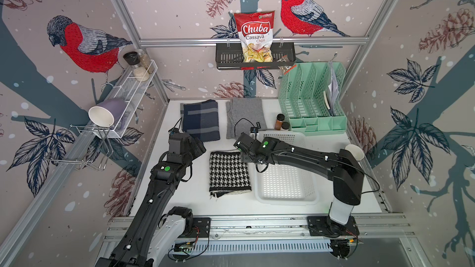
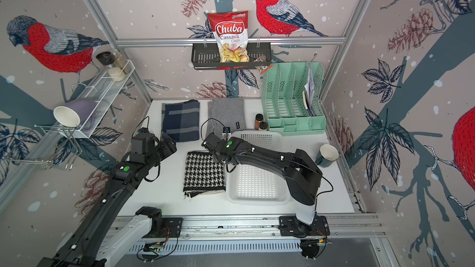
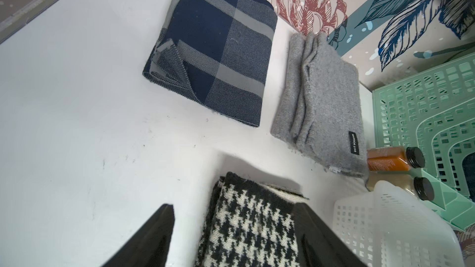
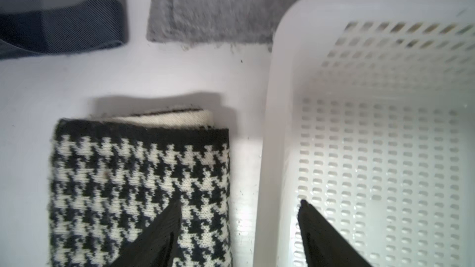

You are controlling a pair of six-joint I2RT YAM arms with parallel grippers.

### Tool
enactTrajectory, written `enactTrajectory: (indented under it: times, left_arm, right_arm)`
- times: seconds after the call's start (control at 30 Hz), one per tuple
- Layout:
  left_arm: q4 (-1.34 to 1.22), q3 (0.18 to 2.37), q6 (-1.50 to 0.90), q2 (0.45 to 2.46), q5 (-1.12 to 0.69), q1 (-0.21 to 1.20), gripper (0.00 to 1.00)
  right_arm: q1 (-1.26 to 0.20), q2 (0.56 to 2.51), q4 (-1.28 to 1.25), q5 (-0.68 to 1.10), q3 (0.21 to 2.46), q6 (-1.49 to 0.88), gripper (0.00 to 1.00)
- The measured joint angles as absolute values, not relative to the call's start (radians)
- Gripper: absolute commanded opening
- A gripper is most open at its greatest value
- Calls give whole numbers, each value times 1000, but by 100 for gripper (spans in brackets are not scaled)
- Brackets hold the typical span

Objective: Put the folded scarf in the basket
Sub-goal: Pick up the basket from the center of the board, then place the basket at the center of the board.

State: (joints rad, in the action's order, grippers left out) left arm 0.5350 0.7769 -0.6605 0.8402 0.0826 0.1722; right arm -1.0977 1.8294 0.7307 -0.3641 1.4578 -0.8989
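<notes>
On the white table (image 1: 185, 201), near the front, the folded houndstooth scarf (image 1: 229, 173) lies flat just beside the basket (image 1: 288, 200), on the left arm's side, not yet in it. The step looks like the right gripper's pre-grasp at the basket's left rim. The left gripper (image 3: 235, 210) hangs over the far left corner with jaws apart and cloth between them. One finger is at the scarf's edge, the other is clear of it, and nothing is held. The right gripper (image 4: 239, 201) also has jaws wide and holds nothing, one finger over the cloth, the other over the basket's perforated floor. Next, as I read it, the right gripper closes on the basket's left rim and shifts the basket a little to the right, while the left waits and the scarf stays on the table.

The basket looks empty, with the right arm crossing above it. The mint-green file organiser (image 1: 312, 98) has papers in one end slot. The black wall rack (image 1: 226, 59) holds a chips bag (image 1: 254, 34). The navy plaid scarf (image 1: 200, 119) and grey scarf (image 1: 244, 116) lie farther back.
</notes>
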Motion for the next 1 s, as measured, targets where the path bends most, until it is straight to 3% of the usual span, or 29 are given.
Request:
enactTrajectory:
  times: [0.5, 1.0]
  left_arm:
    - [566, 783, -699, 810, 102, 192, 77]
    - [566, 792, -701, 820, 102, 195, 76]
  right_arm:
    - [-1054, 1856, 715, -277, 1393, -976, 46]
    - [-1029, 1821, 818, -358, 1436, -1076, 0]
